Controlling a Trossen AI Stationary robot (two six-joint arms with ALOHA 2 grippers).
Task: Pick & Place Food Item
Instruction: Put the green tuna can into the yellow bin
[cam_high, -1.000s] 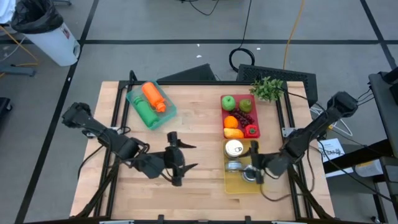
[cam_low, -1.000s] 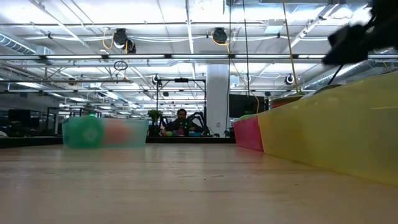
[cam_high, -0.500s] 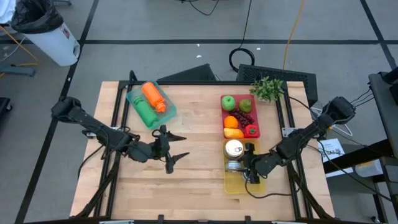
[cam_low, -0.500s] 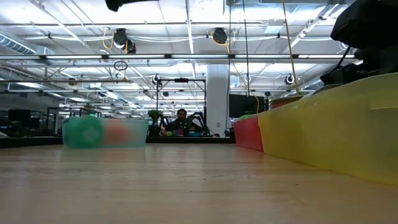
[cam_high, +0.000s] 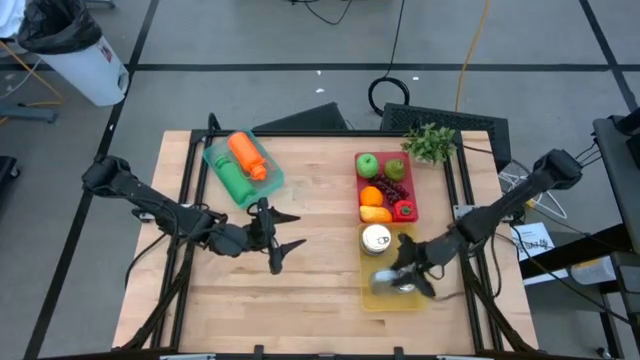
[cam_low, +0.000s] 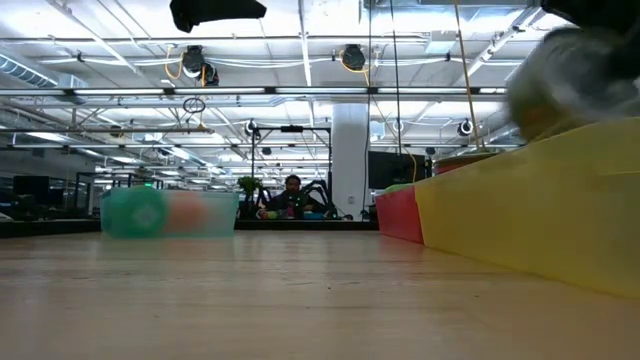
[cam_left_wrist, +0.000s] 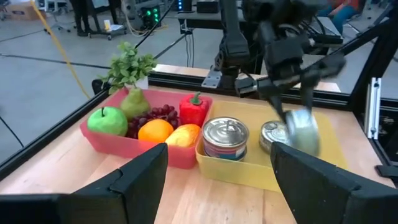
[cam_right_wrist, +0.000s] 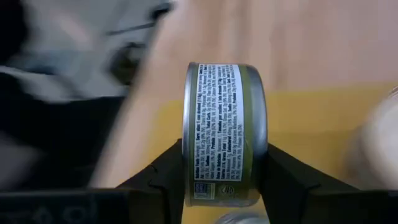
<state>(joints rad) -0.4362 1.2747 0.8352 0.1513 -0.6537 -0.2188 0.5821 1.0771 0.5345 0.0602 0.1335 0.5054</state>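
My right gripper (cam_high: 395, 278) hangs over the near part of the yellow tray (cam_high: 385, 303) and is shut on a small tin can (cam_right_wrist: 224, 155). The can shows blurred in the left wrist view (cam_left_wrist: 303, 130) and above the tray wall in the low view (cam_low: 565, 80). Two more cans stand in the tray, a larger one (cam_left_wrist: 225, 138) and a low one (cam_left_wrist: 271, 133). My left gripper (cam_high: 275, 242) is open above the middle of the table, apart from everything. My right gripper pinches the can between its two fingers, one on each flat end face (cam_right_wrist: 188, 168). The labelled round wall (cam_right_wrist: 217, 124) faces the wrist camera. The fingers come from above, slanting in from the table's right. The can is lifted clear of the tray, standing on edge.
A red tray (cam_high: 411, 212) of fruit adjoins the yellow tray on its far side, with a green plant (cam_high: 430, 142) beyond it. A green tray (cam_high: 243, 168) holding an orange and a green item sits at the far left. Bare wood lies between the trays.
My right gripper dipped into the yellow tray, then rose with the can, which now hangs clear above the tray wall. My left gripper moved from the table's near middle toward the far left and down, then stayed still.
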